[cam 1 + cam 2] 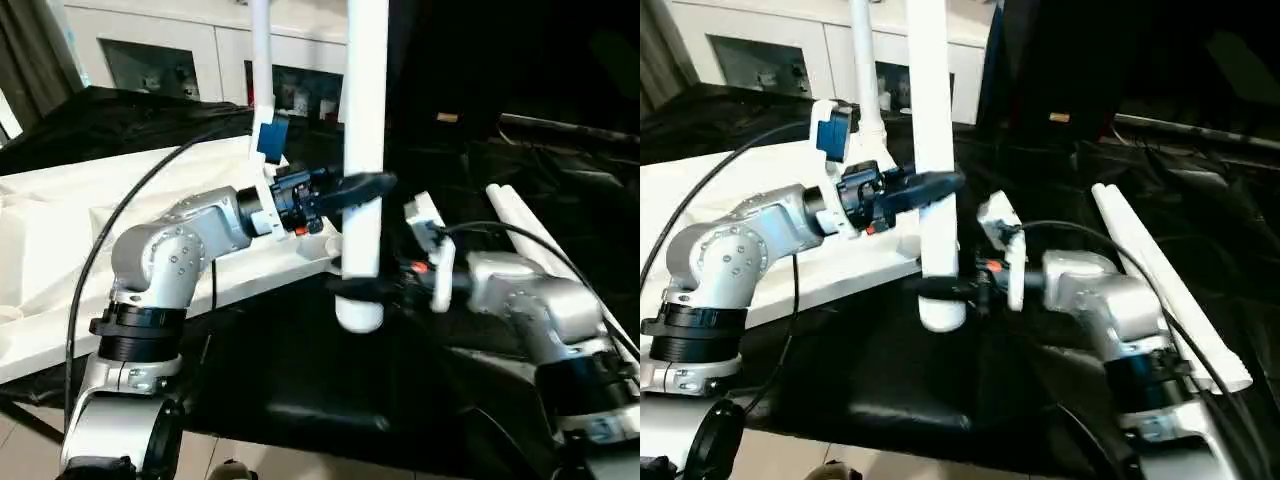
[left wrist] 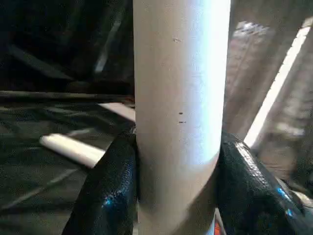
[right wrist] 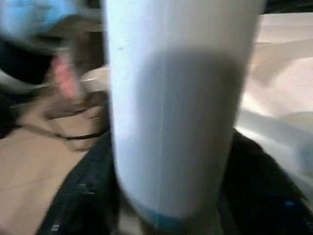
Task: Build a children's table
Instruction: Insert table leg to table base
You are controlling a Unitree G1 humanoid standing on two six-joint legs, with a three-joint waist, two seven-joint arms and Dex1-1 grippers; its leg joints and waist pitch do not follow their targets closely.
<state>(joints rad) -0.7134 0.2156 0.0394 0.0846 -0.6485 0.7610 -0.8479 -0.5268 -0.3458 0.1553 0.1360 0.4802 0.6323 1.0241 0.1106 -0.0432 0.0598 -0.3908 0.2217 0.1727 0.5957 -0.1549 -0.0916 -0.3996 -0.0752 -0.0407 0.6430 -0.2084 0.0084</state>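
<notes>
in the left eye view a long white leg (image 1: 364,150) stands upright in mid-air above the black-draped table (image 1: 300,380), its rounded lower end hanging just off the near corner of the white table top (image 1: 60,240), which lies to the robot's left. the left gripper (image 1: 362,184) reaches in from the left and pinches this leg partway up, while the right gripper (image 1: 362,288) comes in from the right and pinches it lower down, close to the rounded end. a second, thinner-looking leg (image 1: 261,70) rises upright from the table top behind the left arm, near a blue tag. in the right eye view the same held leg (image 1: 936,140) stands between the two silver forearms, and two more white legs (image 1: 1165,285) lie side by side on the black cloth to the robot's right, well apart from the top. a white cabinet (image 1: 770,45) with glass doors stands at the back. in the left wrist view the black fingers (image 2: 110,191) press against both sides of the leg, with a spare leg lying on the dark cloth behind. in the right wrist view the dark fingers (image 3: 85,196) flank the leg's lower part on both sides, the white top showing beyond.
</notes>
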